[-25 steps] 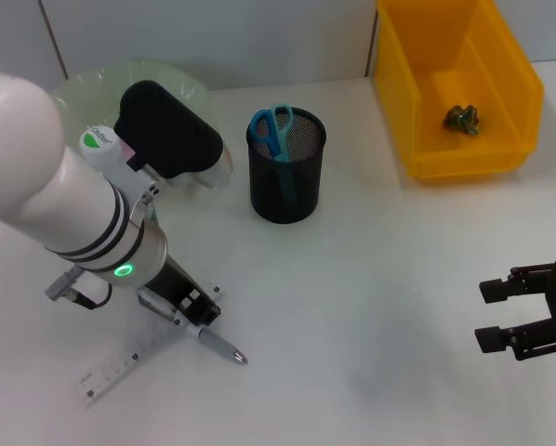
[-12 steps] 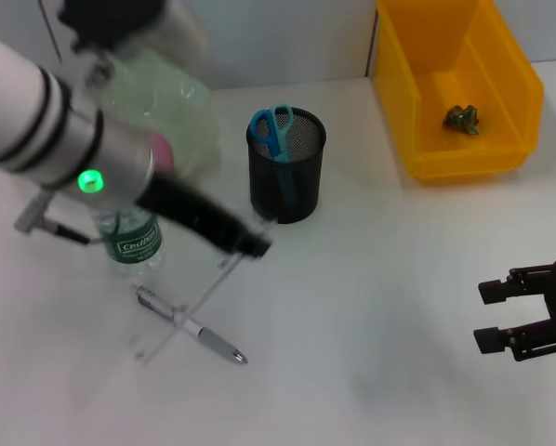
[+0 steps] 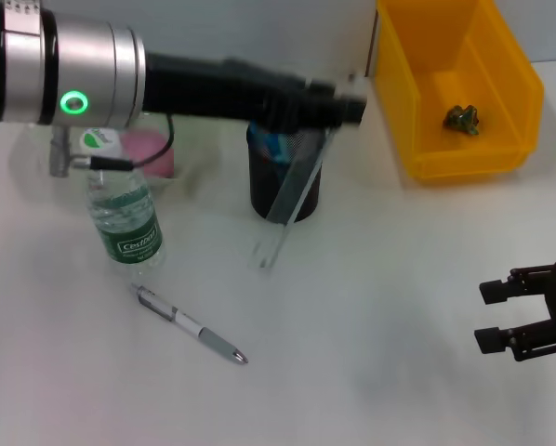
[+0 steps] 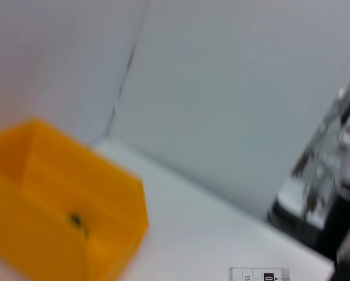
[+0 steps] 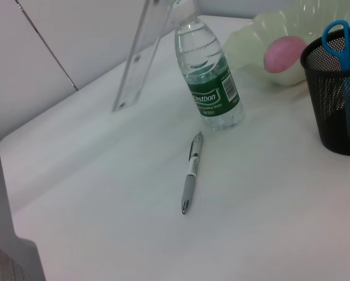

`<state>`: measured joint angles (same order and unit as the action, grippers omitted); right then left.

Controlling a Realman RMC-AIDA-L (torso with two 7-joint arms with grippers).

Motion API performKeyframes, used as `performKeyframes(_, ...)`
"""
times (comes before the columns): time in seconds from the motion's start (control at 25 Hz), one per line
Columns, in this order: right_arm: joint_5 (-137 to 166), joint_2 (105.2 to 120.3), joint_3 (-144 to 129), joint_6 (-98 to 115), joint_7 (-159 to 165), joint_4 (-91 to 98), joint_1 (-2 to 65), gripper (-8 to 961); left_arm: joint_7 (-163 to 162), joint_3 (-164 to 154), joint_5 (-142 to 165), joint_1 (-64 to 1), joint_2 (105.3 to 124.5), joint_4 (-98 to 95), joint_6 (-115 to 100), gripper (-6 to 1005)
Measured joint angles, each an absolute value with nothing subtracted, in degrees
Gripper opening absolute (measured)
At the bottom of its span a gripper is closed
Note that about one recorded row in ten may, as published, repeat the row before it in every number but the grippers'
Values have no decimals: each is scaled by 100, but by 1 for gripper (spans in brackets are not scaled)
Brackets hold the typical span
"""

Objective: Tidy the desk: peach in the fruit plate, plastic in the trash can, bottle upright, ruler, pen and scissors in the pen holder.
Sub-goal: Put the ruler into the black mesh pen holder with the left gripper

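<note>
Overhead, the left arm stretches level across the desk (image 3: 371,307), its left gripper (image 3: 338,104) above the pen holder (image 3: 287,177) and clamped on the top of the ruler (image 3: 292,195), which hangs slanted with its lower end off the desk. The right wrist view shows the peach (image 5: 285,52) in the plate (image 5: 251,44), beside the upright bottle (image 5: 209,76) and the pen (image 5: 191,172); the scissors (image 5: 346,50) stand in the holder. Off to the side the right gripper (image 3: 529,321) hovers low, fingers spread and empty, and a scrap (image 3: 463,118) lies in the bin (image 3: 501,163)
</note>
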<state>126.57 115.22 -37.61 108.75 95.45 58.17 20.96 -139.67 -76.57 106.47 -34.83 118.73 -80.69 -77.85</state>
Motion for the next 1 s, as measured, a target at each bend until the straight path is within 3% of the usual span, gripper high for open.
performKeyframes(0.68, 12657, 11522, -3803, 10784, 9542, 5789, 2152, 807, -9239, -9205, 6973, -3208, 11910, -6472, -4881, 456)
performKeyframes(1.0, 12657, 11518, -3794, 10741, 9543, 5657, 2189, 807, -5708, -10360, 3490, -3276, 11916, -5387, -3672, 469)
